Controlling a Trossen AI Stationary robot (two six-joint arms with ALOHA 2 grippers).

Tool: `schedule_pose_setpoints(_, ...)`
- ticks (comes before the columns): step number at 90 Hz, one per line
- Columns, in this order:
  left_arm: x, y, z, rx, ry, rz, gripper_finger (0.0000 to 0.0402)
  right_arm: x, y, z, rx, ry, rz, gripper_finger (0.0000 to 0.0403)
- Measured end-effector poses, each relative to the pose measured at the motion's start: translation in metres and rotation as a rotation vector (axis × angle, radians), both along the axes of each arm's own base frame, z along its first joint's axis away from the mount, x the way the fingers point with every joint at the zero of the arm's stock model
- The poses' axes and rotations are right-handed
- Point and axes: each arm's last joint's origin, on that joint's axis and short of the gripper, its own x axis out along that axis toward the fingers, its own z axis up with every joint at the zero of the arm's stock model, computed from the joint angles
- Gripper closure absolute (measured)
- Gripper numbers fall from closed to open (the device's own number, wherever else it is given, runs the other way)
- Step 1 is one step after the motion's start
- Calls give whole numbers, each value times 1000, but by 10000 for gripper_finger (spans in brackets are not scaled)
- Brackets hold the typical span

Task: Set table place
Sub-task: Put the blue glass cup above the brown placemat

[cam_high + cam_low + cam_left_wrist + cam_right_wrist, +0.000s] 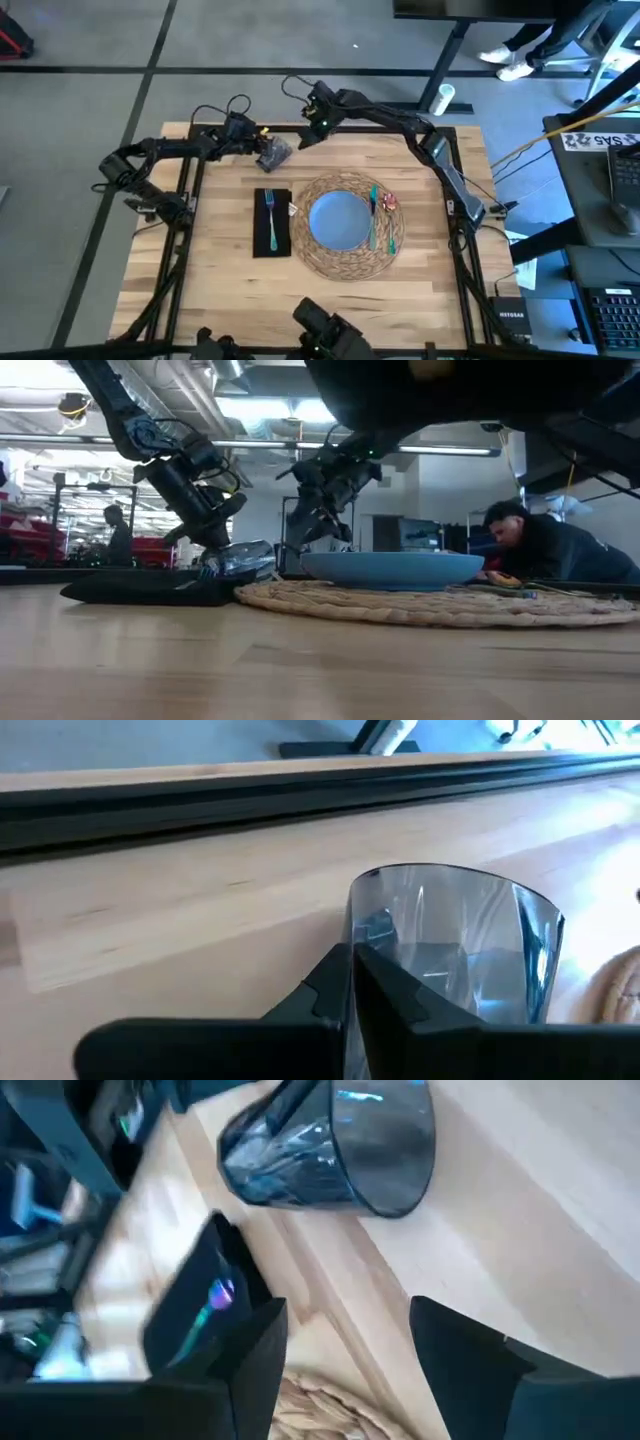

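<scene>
Left jaws [352, 982] on glass rim [450, 872].

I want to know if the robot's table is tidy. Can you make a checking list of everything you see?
Surface: table, light wood, black frame.
Job's things: placemat under the blue plate; fork on the black napkin; cutlery along the plate's right side; glass near the far edge.
Clutter: nothing seen.
Grippers: left gripper shut on the glass; right gripper open, close by.
Cables: looped on both arms.
Surroundings: a person behind the table.
</scene>
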Motion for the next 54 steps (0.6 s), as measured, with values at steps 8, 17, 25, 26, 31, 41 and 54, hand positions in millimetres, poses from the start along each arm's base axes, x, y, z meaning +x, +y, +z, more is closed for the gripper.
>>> schedule_pose_setpoints(8,4,-4,0,-5,-6,-13,402,4,2,1,-24,-24,10,202)
schedule_pose_setpoints(17,8,-8,0,-13,-15,-23,402,3,1,1,-23,-19,7,202)
schedule_pose_setpoints(25,12,-11,0,-15,-22,-37,402,2,1,0,-18,-10,6,202)
schedule_pose_setpoints(26,13,-12,0,-14,-23,-39,402,2,1,0,-17,-9,5,202)
schedule_pose_setpoints(31,15,-13,1,-16,-32,-53,402,2,1,0,-13,-7,3,202)
schedule_pose_setpoints(41,20,-17,3,-23,-69,-78,402,4,5,0,16,-13,10,202)
schedule_pose_setpoints(54,24,-20,3,-33,-86,-83,402,8,14,0,59,-27,50,202)
